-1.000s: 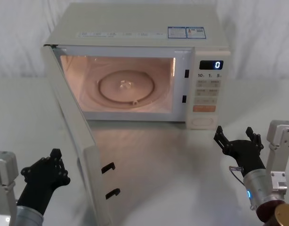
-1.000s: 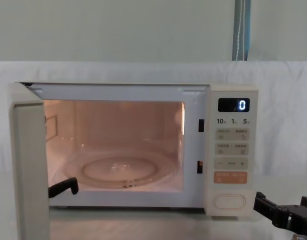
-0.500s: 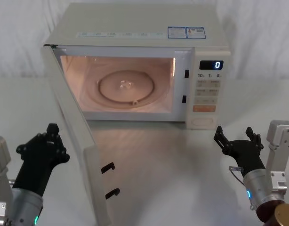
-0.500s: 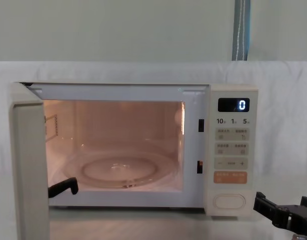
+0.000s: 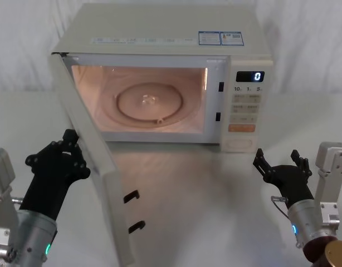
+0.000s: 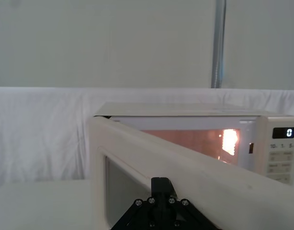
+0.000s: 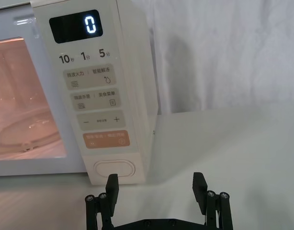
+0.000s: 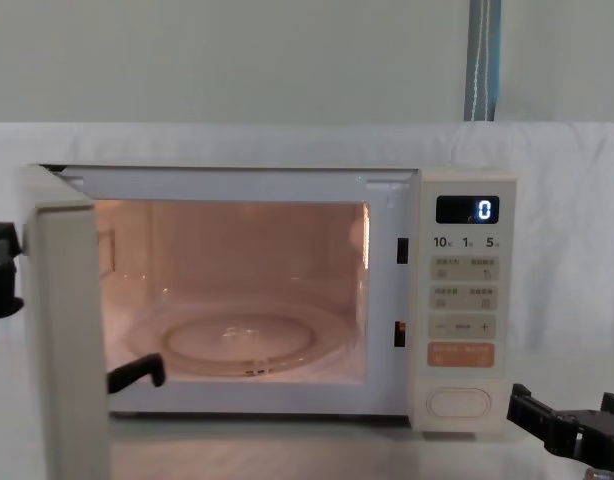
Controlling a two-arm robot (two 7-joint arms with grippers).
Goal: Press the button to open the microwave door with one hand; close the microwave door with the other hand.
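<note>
The broad cream microwave door with its dark glass window stands swung wide open on the left of the cream microwave oven, its free edge out toward the robot over the white counter. Two black latch hooks jut from that edge. The lit cavity holds a round glass turntable.

The left black forked tool, on a grey-white arm rising from the lower left, is raised beside the door's outer face, its fingertips at or just off the panel; contact cannot be told. In the left wrist view its tip points at the door's outer frame. Its fingers are pressed together.

The right black forked tool hovers low at the right, in front of the narrow control panel, apart from it. In the right wrist view its fingers are spread wide, aimed below the wide cream pill-shaped button at the panel's foot, under the orange rectangular key. The display reads 0
</note>
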